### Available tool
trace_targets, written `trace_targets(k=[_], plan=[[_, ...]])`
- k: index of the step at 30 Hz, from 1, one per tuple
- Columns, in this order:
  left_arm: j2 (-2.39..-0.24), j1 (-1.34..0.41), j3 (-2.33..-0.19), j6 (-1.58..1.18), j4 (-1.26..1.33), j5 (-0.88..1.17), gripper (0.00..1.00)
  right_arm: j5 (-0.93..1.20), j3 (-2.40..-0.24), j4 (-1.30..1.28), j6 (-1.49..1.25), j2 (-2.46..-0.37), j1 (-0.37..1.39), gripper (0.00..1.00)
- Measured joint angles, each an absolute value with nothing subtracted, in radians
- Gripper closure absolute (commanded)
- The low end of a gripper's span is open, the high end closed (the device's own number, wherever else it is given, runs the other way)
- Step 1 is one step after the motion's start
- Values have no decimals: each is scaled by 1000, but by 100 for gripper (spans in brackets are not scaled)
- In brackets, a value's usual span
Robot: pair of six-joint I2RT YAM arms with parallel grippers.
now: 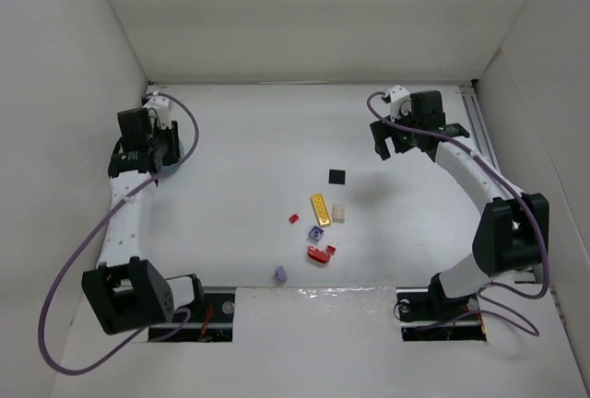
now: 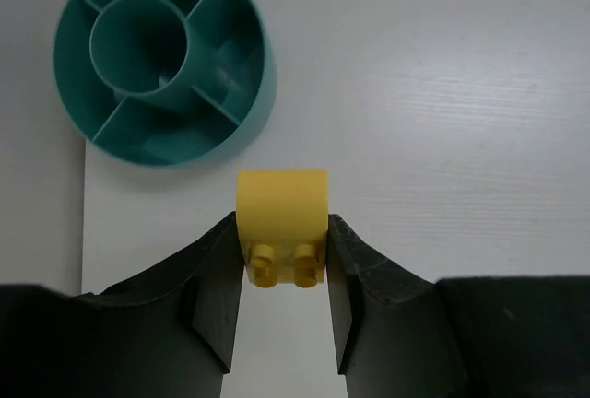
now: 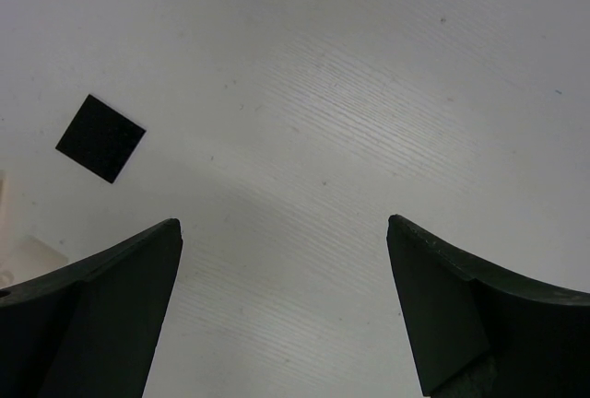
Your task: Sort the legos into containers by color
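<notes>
**Top external view.** The white tabletop [image 1: 240, 140] carries a loose cluster of legos just right of centre. It holds a flat black square [image 1: 337, 177], a long yellow plate [image 1: 320, 206], a cream brick [image 1: 339, 214] just beside that plate, and a small red piece [image 1: 294, 218]. Below these lie a lilac brick [image 1: 316, 233] and a larger red piece [image 1: 320, 254]. A second lilac brick [image 1: 279, 274] lies apart at the lower left of the cluster. The left claw [image 1: 164, 151] sits at the left of the frame, well apart from the cluster. The right claw [image 1: 394, 147] hangs at the upper right, near the black square.

**Left wrist view.** The left claw is clamped on a yellow brick [image 2: 281, 209] with a smooth face and two round studs visible at its lower end. The brick is held above the tabletop at frame centre. The teal bowl [image 2: 263, 85] stands at the upper left. It is round, with a central tube and radial partitions forming compartments, and it lies just beyond the brick without touching it.

**Right wrist view.** The right claw's fingers stand wide apart with nothing between them. The black square lies flat at the upper left, and part of the cream brick shows at the left border.
</notes>
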State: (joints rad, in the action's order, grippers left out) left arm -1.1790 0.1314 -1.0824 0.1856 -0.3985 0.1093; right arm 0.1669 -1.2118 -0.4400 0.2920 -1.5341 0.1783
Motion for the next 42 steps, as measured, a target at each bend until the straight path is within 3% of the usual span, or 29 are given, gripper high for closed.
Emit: trace_targets(k=[7,16,27,42], plan=[[-1274,354,-1143,262,-469,230,100,165,-1237,-435,290,-1571,176,3],[-1404,489,-1262,302,-442,376,100,167,-1239,-434,280,-1595,171,3],[-1443,506,-1209,310,-347,548,100,173,-1291,-424,255,-1649,163,3],[-1360,506,-987,228,-63,484,100,202,-1305,-410,223,-1652,124,3]])
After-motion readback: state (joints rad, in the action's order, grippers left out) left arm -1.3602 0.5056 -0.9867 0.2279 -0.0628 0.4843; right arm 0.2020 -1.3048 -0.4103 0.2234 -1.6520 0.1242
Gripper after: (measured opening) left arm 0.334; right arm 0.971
